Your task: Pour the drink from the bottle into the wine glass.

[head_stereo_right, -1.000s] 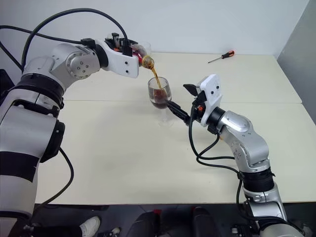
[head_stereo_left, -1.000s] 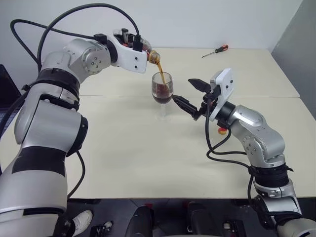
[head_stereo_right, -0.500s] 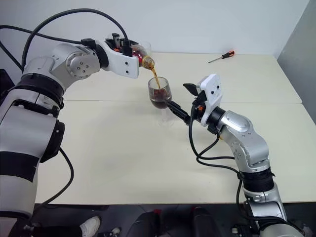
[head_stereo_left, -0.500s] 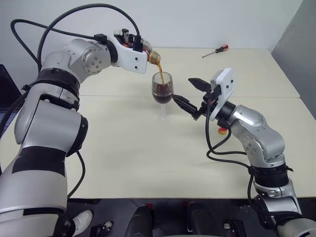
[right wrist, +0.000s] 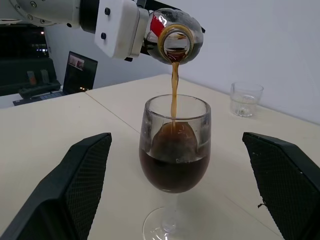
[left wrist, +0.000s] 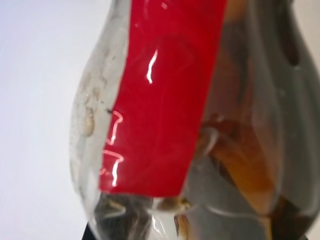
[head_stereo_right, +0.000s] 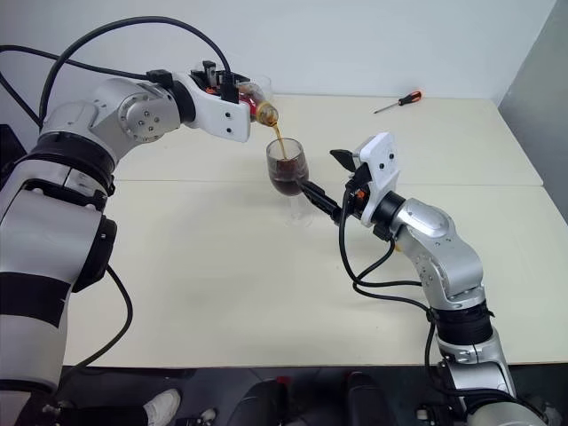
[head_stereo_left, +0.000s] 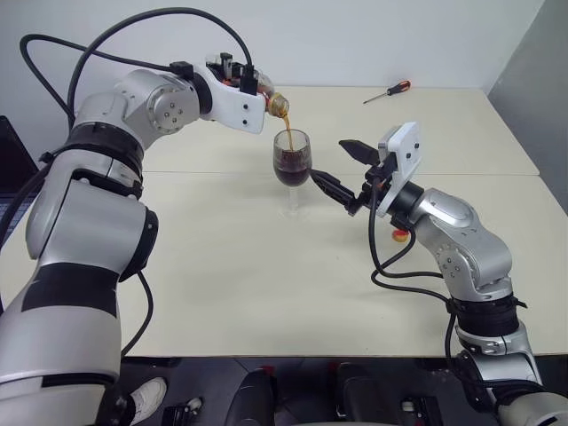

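The left gripper (head_stereo_right: 232, 91) is clamped around the bottle (right wrist: 172, 36), which it holds tipped over, mouth down, directly above the wine glass (right wrist: 175, 150). That tilt is what keeps the drink (right wrist: 174, 167) running: a thin brown stream falls from the open neck straight into the middle of the bowl, so nothing touches the rim. The bowl looks roughly half full of dark liquid, and brown liquid is visible behind the red label (left wrist: 160, 95) in the left wrist view, so the pour is judged to be well under way but not finished.

The wine glass stands upright on the cream table (head_stereo_left: 266, 284), near its middle. The right gripper (head_stereo_left: 342, 169) has its two black fingers spread wide, both to the right of the glass and pointing towards it, apart from it rather than gripping (probably waiting as a guard in case the tall stemmed glass tips).

Off to the far side stand a short clear tumbler (right wrist: 246, 99) and a red-handled screwdriver (head_stereo_left: 387, 91), both well apart from the pour. A small yellow cap (head_stereo_left: 400, 235) lies on the table by the right arm
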Available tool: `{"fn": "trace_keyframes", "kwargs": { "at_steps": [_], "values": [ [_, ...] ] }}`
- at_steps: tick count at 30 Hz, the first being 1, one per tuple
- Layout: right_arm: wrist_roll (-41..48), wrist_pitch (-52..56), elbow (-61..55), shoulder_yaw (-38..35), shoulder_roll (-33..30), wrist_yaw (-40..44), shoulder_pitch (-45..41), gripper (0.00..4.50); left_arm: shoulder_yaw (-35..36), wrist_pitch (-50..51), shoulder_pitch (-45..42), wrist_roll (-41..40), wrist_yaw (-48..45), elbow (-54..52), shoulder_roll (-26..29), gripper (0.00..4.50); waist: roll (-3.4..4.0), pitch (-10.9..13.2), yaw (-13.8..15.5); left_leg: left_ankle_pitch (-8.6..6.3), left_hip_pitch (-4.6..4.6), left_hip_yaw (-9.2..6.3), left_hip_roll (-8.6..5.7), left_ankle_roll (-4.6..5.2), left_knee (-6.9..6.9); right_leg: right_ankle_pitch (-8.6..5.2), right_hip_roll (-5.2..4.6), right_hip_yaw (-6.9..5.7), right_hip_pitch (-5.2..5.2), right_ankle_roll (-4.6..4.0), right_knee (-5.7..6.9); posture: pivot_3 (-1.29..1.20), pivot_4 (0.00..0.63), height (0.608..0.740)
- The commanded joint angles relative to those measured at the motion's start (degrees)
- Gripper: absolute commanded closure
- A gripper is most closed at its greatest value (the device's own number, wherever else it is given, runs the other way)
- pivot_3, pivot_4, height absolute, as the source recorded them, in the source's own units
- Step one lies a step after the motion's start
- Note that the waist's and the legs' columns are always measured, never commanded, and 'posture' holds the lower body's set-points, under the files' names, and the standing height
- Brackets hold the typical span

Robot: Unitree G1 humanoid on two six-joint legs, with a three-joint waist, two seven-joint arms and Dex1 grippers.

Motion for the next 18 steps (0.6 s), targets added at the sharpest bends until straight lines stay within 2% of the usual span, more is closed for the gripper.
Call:
{"fn": "trace_keyframes", "kwargs": {
  "at_steps": [1, 13, 18],
  "values": [
    [0.3, -1.2, -1.1, -0.9, 0.2, 0.5, -1.2, 0.0, 0.7, 0.1, -2.6, -0.8, 0.4, -0.6, 0.9, 3.1, 0.0, 0.0, 0.0, 0.0, 0.0, 0.0, 0.0, 0.0, 0.0, 0.0, 0.0, 0.0, 0.0, 0.0, 0.0, 0.0, 0.15, 0.74],
    [0.0, -1.3, -0.9, -0.9, 0.4, 0.7, -1.4, 0.0, 1.2, 0.2, -2.5, -1.4, -0.4, -0.6, 0.9, 3.1, 0.0, 0.0, 0.0, 0.01, 0.0, -0.01, -0.01, 0.01, 0.0, 0.0, -0.01, 0.0, 0.0, 0.0, 0.01, 0.0, 0.15, 0.74],
    [0.0, -1.1, -1.0, -1.0, 0.4, 0.6, -1.4, 0.0, 7.1, 2.1, -0.5, -8.7, -7.3, -0.2, -0.6, 3.1, 0.0, 0.0, 0.0, 0.01, -0.01, -0.01, -0.02, 0.0, 0.01, 0.0, -0.02, -0.01, 0.0, 0.0, 0.01, 0.0, 0.15, 0.74]
  ]
}}
